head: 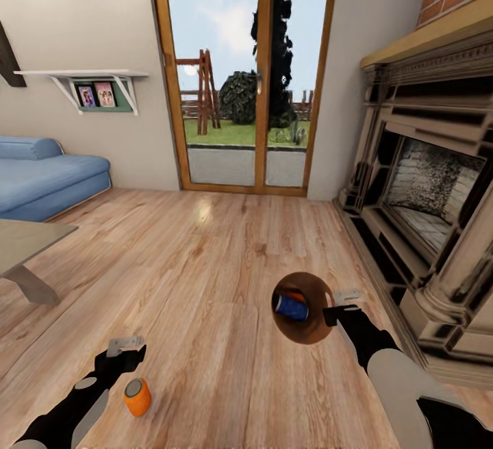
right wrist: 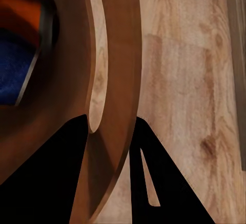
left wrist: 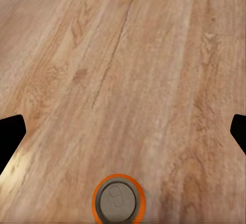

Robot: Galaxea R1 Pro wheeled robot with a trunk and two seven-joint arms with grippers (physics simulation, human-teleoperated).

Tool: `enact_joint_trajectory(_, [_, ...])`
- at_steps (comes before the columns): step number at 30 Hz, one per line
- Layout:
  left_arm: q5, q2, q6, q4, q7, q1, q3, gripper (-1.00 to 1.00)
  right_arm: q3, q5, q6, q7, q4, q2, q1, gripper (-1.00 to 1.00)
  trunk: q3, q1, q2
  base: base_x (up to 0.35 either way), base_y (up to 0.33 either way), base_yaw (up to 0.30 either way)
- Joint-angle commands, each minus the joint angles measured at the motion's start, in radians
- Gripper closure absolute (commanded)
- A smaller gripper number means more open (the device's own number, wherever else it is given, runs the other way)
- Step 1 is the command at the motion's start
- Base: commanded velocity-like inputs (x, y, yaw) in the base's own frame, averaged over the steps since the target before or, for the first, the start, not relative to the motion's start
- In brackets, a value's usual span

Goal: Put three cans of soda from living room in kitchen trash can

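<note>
A: What is seen of the trash can?

B: The trash can (head: 311, 326) is seen from above in the head view, held over the wooden floor (head: 205, 257) near the fireplace (head: 424, 196). Its coppery inner wall is turned up toward the camera.

A: How is it held?

B: Its rim is clamped by the right gripper (head: 333, 315). In the right wrist view the rim wall (right wrist: 115, 80) is seen passing between the two dark fingers (right wrist: 56, 167), one inside the can and one outside.

A: What is held inside it?

B: Two cans are seen lying in it: a blue soda can (head: 292, 308) and, partly hidden behind that, an orange soda can (head: 295, 295). In the right wrist view they are shown as blue (right wrist: 13, 70) and orange (right wrist: 18, 6) patches deep in the can.

A: And the third?

B: A second orange can (head: 137, 396) is seen standing upright on the floor, just beside the left gripper (head: 125, 349) and nearer the robot. Its silver top (left wrist: 118, 201) is shown in the left wrist view.

A: How is the left gripper set?

B: Its jaws are spread wide; nothing is held between them, and only floor is seen there. The fingertips (left wrist: 11, 131) are shown well apart at the view's edges.

A: What else is shown?

B: A blue sofa (head: 41, 175), a table corner (head: 27, 244), a wall shelf (head: 92, 86) with photos, and a glazed door (head: 246, 72) onto a garden
</note>
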Motion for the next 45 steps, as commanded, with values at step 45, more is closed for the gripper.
enact_joint_trajectory(45, [0.023,-0.010,0.421,-0.047,0.010,-0.092,0.190,-1.00,0.004,0.001,0.728,0.012,-0.002,0.045,-0.358,1.00,-0.012,0.001,-0.001,0.000,0.000,0.000])
